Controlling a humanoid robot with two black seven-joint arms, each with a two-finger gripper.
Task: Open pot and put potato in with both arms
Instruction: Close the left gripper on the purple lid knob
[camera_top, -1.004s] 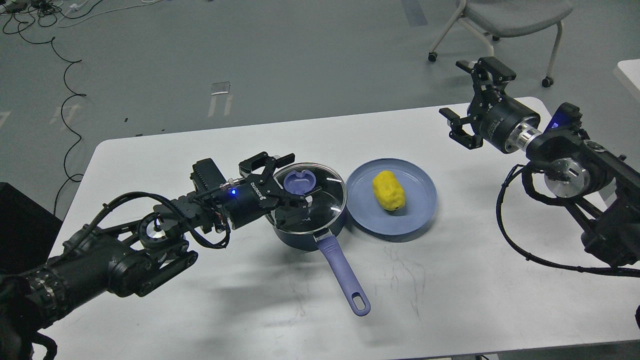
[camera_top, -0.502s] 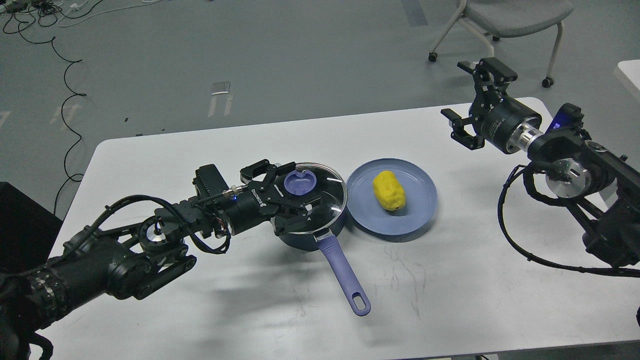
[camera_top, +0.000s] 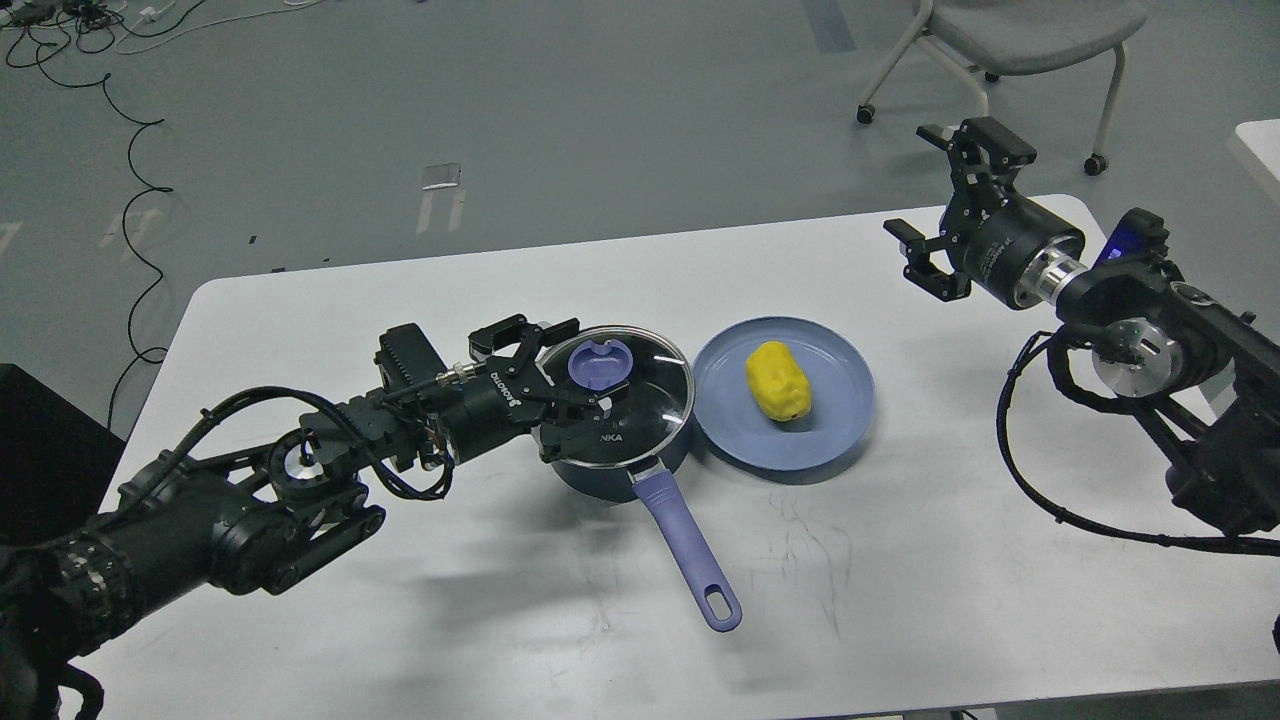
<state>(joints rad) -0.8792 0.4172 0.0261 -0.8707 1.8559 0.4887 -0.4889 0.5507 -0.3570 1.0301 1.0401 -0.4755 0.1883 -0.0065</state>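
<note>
The dark navy pot (camera_top: 600, 470) stands mid-table with its glass lid (camera_top: 655, 395) on and its lavender handle (camera_top: 687, 545) pointing toward me. My left gripper (camera_top: 588, 364) is open low over the lid's left side, one finger behind the purple knob (camera_top: 603, 364) and one in front of it; I cannot tell if they touch it. The yellow potato (camera_top: 778, 380) lies on a shallow blue plate (camera_top: 835, 430) just right of the pot. My right gripper (camera_top: 912, 182) is open and empty, held high above the table's far right corner.
The white table (camera_top: 420, 600) ends close behind my right gripper. A grey wheeled chair (camera_top: 1020, 40) stands on the floor beyond it. Black cables (camera_top: 130, 190) lie on the floor at the far left. Another white surface (camera_top: 1262, 145) shows at the right edge.
My left gripper has drawn back a little to the left over the lid, so the knob and lid lettering show more. The right gripper has barely shifted. Pot, plate and potato have not moved.
</note>
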